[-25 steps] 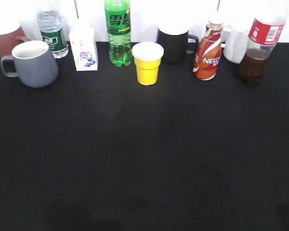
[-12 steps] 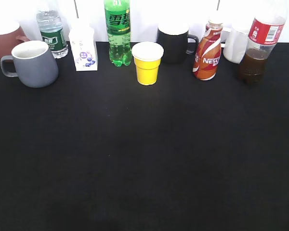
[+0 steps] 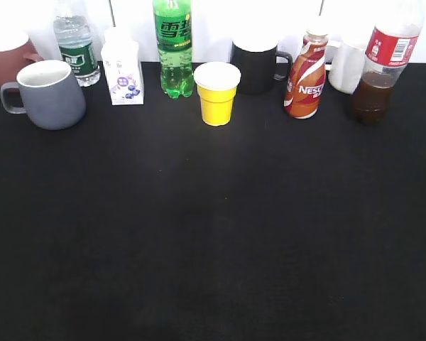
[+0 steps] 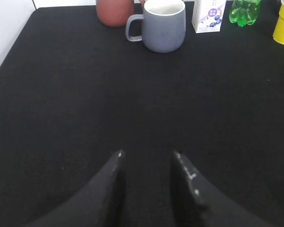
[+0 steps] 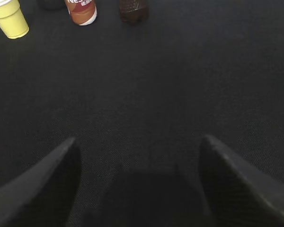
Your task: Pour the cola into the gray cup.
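Observation:
The cola [image 3: 380, 67] stands upright at the far right of the back row; its dark base also shows in the right wrist view [image 5: 133, 9]. The gray cup [image 3: 51, 94] stands at the far left with its handle to the left and its white inside showing; it also shows in the left wrist view [image 4: 163, 26]. My left gripper [image 4: 146, 155] is partly shut and empty, high over the black table, well short of the cup. My right gripper [image 5: 138, 142] is wide open and empty, well short of the cola. Neither gripper shows in the exterior view.
The back row holds a reddish-brown mug [image 3: 6, 57], a water bottle [image 3: 77, 46], a small white carton [image 3: 123, 72], a green Sprite bottle [image 3: 173, 46], a yellow cup [image 3: 217, 92], a black mug [image 3: 256, 65], a Nescafe bottle [image 3: 306, 77] and a white container [image 3: 346, 67].

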`<state>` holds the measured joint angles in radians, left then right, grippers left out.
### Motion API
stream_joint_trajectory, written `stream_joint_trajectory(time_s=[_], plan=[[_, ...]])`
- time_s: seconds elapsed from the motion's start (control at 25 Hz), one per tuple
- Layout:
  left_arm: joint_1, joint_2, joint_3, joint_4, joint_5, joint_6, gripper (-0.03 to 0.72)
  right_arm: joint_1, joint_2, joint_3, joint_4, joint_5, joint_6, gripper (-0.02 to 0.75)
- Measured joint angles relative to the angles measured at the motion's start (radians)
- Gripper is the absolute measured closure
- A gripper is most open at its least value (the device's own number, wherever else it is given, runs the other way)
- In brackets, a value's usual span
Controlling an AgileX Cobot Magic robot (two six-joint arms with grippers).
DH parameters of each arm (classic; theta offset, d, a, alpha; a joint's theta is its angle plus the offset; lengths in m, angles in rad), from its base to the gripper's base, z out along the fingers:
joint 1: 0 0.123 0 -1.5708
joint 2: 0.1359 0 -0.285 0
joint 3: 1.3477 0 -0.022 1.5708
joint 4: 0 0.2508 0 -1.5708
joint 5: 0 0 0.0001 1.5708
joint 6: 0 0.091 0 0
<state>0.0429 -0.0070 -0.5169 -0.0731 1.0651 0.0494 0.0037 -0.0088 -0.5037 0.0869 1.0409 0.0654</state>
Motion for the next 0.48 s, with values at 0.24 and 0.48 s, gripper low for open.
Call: stream_joint_trajectory(time_s=[0.24,0.48], plan=[[0.000,0.000,0.000,0.000,0.000,0.000,0.444,0.000,0.000,0.000,0.000,0.000,0.000,0.153],[0.000,0.000,0.000,0.000,0.000,0.000,0.451,0.000,0.000,0.000,0.000,0.000,0.000,0.153]])
